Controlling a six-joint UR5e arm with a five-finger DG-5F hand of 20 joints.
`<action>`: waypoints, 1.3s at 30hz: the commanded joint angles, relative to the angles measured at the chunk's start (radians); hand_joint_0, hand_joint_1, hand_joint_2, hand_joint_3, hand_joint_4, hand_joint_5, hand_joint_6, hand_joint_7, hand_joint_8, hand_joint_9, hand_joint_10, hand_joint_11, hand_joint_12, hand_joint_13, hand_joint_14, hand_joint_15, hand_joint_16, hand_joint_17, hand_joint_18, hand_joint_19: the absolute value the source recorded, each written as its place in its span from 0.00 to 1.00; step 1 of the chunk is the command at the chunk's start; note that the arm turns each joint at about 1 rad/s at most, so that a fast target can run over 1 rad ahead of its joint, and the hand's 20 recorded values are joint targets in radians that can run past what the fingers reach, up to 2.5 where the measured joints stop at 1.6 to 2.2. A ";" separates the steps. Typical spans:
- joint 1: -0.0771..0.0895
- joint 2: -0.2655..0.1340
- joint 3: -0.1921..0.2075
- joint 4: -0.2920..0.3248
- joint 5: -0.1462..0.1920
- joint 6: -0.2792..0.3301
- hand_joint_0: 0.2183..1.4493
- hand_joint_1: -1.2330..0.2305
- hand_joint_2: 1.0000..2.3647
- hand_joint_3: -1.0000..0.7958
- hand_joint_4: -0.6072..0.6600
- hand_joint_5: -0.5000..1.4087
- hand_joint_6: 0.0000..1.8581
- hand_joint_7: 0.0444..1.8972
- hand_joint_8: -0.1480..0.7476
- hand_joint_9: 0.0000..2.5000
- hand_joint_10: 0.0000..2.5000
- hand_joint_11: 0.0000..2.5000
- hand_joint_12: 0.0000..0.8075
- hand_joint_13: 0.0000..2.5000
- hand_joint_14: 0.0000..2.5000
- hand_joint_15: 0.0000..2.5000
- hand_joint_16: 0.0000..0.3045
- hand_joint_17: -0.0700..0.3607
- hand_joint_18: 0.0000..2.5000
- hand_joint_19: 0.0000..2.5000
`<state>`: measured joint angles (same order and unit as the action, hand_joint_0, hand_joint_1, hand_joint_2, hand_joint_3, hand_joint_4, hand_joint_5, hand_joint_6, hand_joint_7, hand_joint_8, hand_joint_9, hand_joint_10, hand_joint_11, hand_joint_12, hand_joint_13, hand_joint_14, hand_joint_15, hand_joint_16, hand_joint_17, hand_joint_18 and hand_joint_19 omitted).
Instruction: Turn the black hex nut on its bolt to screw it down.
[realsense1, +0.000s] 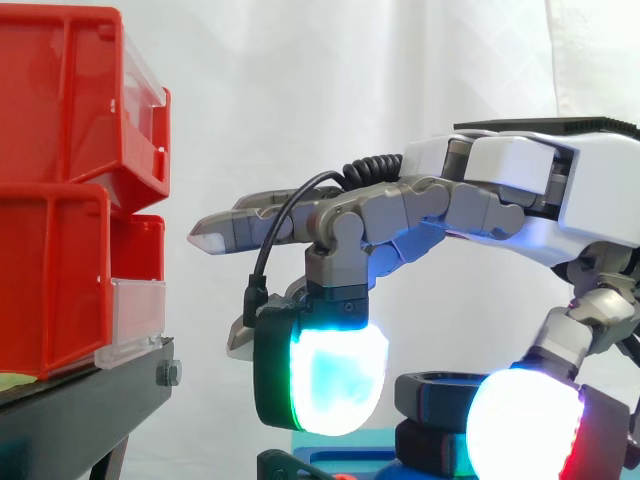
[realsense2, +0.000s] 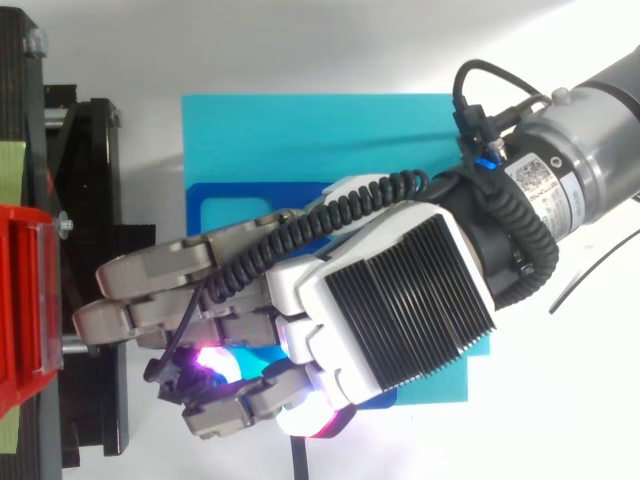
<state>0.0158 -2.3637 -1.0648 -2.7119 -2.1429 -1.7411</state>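
- Black hex nut (realsense1: 432, 392) sits on its bolt above the blue fixture (realsense1: 340, 458), with a second black part (realsense1: 425, 447) directly beneath it. I cannot make out the bolt thread.
- The fixture lies on the teal mat (realsense2: 300, 130), which lies on the white counter (realsense2: 560, 430). I judge the nut to be near the mat corner closest to the black stand (realsense1: 90, 400) and red bins (realsense1: 60, 110).
- The robot hand (realsense2: 400, 300) hangs low over that corner, with the nut below its palm in the side view. I cannot tell whether it is closed on the nut or only beside it.
- Step in hand, my reading: setting the grip before a turn. I cannot read how far down the nut is.
- Next move calls for confirmed contact on opposite flats. After that, a wrist rotation in the tightening sense, with the axis kept over the bolt so the nut neither slips nor binds.
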 joint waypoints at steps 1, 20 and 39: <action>-0.005 0.000 0.008 -0.002 -0.009 0.000 0.13 0.48 0.00 0.28 0.65 0.24 0.27 0.66 0.44 0.28 0.00 0.02 0.48 0.10 0.00 0.00 0.18 0.45 0.06 0.06; -0.039 0.000 0.074 -0.095 -0.055 -0.003 0.06 0.48 0.00 0.28 0.72 0.21 0.27 0.45 0.45 0.26 0.00 0.00 0.56 0.08 0.00 0.00 0.21 0.49 0.05 0.06; -0.066 0.000 0.088 -0.150 -0.094 -0.008 0.11 0.47 0.00 0.28 0.70 0.22 0.27 0.53 0.44 0.26 0.00 0.00 0.59 0.08 0.00 0.00 0.19 0.47 0.05 0.09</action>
<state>-0.0483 -2.3635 -0.9784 -2.8582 -2.2348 -1.7472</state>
